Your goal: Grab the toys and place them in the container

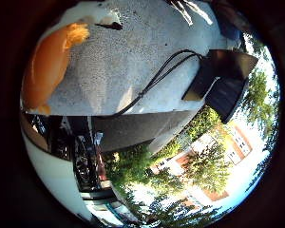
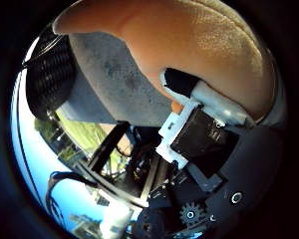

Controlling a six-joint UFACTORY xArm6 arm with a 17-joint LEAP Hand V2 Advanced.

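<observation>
Pressing right up against the palm is an orange plush toy (image 2: 204,45), soft and stitched, filling much of the thumb-side view. The hand (image 2: 199,134) is curling its white and black fingers (image 2: 209,97) onto the toy's underside, so it is holding the toy in a closed grasp rather than merely touching it. From the little-finger side the same toy is showing as an orange bulge with a fluffy edge, lying against the palm, with a white part beside it that may belong to the toy or to the hand; I cannot tell which.

Beyond the toy a grey speckled table (image 1: 133,61) is stretching away, and the toy seems to be clear of it, though I cannot be sure it is fully lifted. Farther off a black stand (image 1: 223,80) is sitting on that surface, and past the table's edge trees and red buildings (image 1: 213,156) are catching the sun.

To my eye the carrying step is under way: the toy is gripped and a black basket, likely the container, is showing at the left edge of the thumb-side view. The next move is calling for the arm to bring the hand over the container while keeping the fingers closed, then loosening them only once the toy is above the opening.
</observation>
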